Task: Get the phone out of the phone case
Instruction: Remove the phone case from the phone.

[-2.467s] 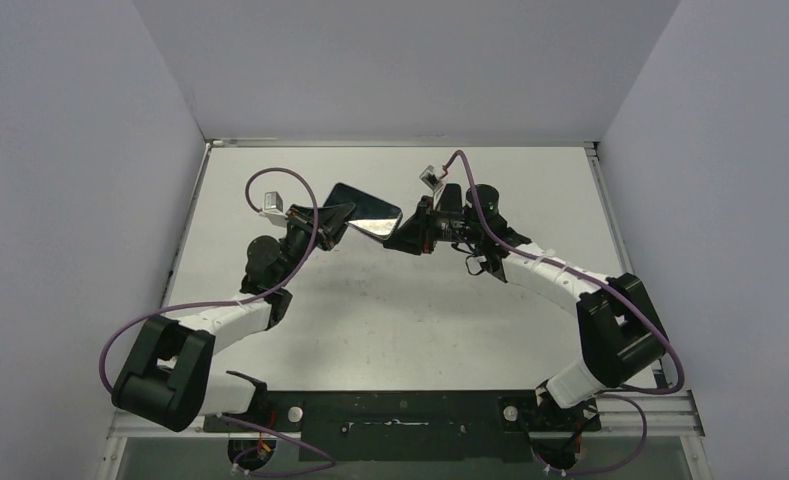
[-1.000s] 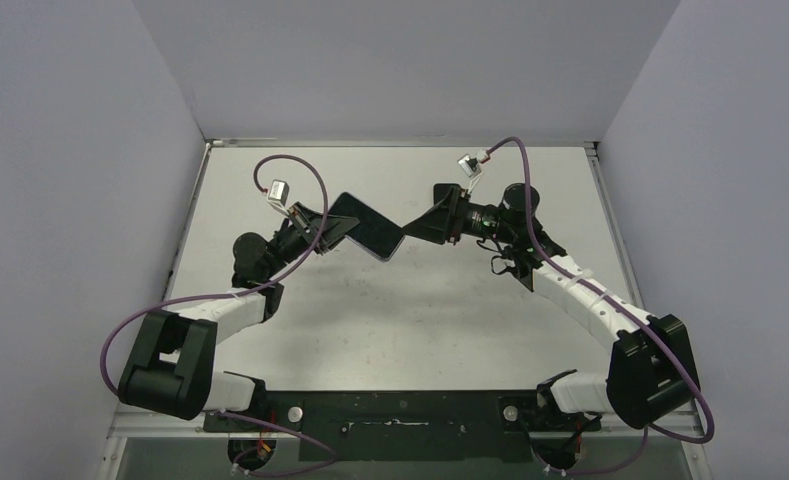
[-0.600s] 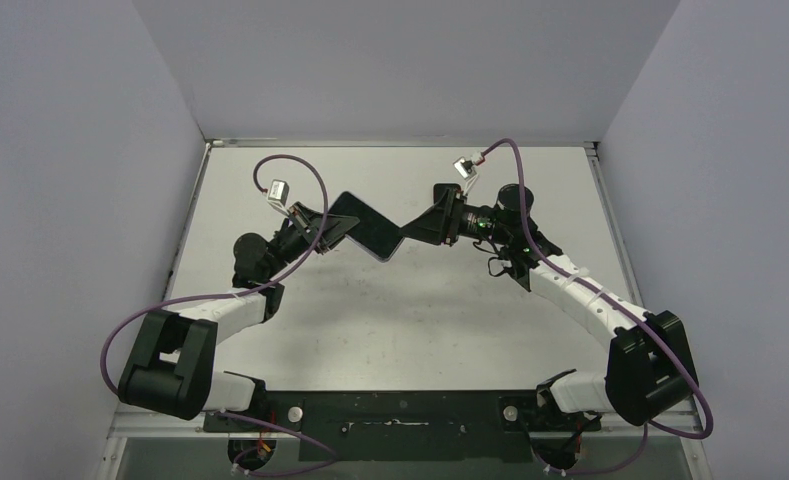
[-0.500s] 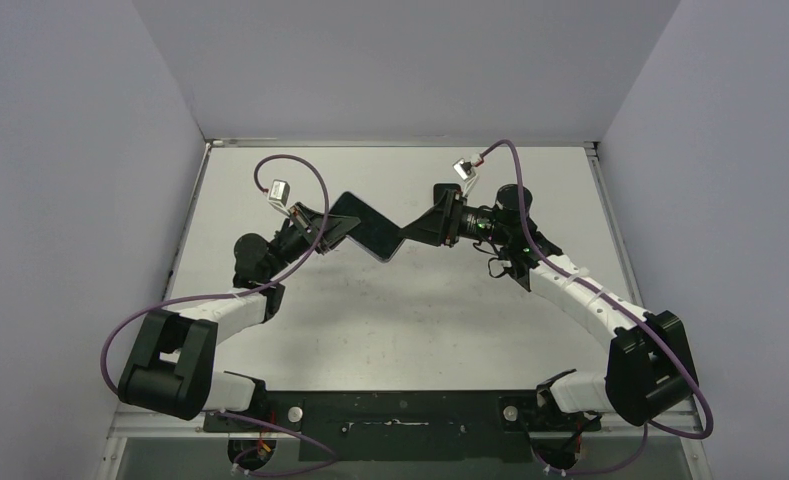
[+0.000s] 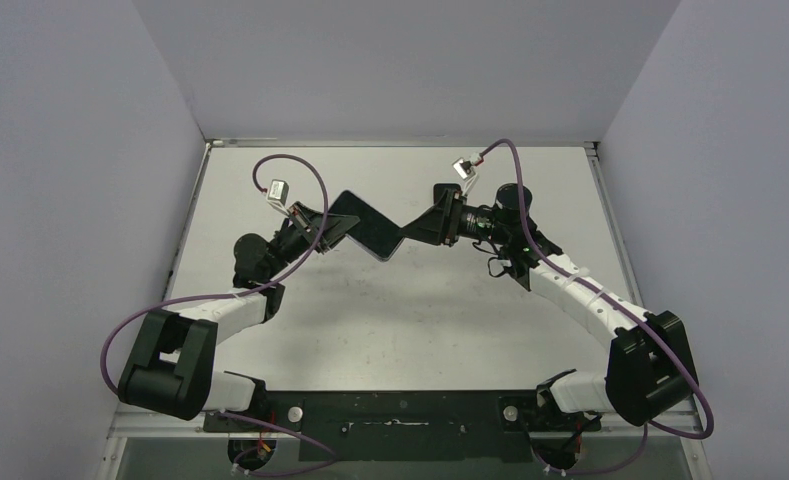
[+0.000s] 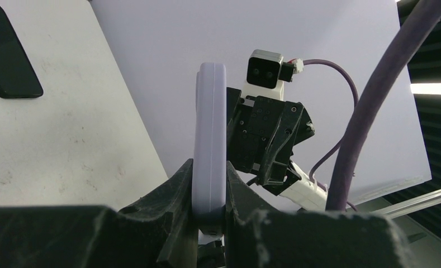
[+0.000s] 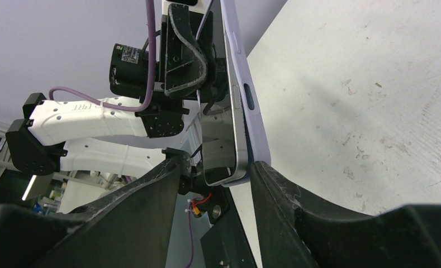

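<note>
The phone (image 5: 368,226), dark and glossy, sits in a lavender case and is held in the air above the far middle of the table. My left gripper (image 5: 335,228) is shut on its left end. In the left wrist view the case edge (image 6: 209,134) stands upright between my left gripper (image 6: 209,187) jaws. My right gripper (image 5: 411,232) is open at the phone's right corner. In the right wrist view the phone's screen (image 7: 221,134) and case (image 7: 254,120) reach down between my right gripper (image 7: 215,192) jaws, close to the right finger (image 7: 279,195).
The white table (image 5: 410,300) lies below the phone, with the enclosure walls around it. Purple cables loop above both wrists. A dark rounded patch (image 6: 5,56) shows on the table in the left wrist view.
The left gripper has kept hold of the phone, now turned and a little nearer the front. The right gripper drew back to the right, then moved in again to the phone's right corner.
</note>
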Motion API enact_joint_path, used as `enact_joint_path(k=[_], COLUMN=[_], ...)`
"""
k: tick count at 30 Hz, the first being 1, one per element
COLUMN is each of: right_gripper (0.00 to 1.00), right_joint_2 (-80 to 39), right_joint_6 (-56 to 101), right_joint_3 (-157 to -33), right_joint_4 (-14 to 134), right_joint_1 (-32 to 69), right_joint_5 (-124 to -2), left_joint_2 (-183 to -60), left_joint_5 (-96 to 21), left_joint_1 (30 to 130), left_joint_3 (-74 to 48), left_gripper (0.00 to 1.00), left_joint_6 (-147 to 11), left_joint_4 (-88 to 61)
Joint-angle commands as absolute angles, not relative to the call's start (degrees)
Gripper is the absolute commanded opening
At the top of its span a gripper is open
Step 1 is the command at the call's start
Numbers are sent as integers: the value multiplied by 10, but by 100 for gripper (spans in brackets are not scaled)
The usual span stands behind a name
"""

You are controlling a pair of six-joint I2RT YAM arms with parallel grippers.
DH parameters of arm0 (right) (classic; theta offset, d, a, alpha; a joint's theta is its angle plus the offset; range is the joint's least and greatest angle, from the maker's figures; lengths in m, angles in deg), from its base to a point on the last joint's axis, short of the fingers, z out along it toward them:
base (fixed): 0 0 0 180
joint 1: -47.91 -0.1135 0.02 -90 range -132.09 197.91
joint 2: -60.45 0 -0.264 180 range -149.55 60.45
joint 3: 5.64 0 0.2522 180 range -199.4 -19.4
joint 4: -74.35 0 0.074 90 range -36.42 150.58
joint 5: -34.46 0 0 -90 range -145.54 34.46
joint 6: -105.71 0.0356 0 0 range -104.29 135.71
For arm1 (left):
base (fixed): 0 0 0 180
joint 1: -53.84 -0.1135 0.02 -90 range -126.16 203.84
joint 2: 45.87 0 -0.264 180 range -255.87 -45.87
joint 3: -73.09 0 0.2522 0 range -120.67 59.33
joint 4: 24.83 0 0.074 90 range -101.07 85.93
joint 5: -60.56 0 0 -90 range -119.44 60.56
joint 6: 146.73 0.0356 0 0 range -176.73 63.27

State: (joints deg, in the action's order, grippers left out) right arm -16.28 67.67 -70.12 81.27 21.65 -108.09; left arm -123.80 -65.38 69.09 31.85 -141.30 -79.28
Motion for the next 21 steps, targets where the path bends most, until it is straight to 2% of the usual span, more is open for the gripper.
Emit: enact_joint_path(k=[1, 7, 21], right_gripper=[49, 48, 50], right_joint_2=[-159, -158, -132], right_joint_6=[696, 697, 635], right_joint_3=[-729, -733, -749], right_joint_4=[862, 860, 728], right_joint_1=[192, 192, 193], right_joint_5=[-1111, -1117, -1085], left_joint_2=[-1229, -1225, -1224], left_joint_5=[-630, -603, -551], left_joint_1=[712, 723, 724], left_joint_3=[297, 306, 324], left_gripper=[0, 0, 0], left_joint_6=[-1403, -1395, -1401], left_joint_4=[-856, -848, -856])
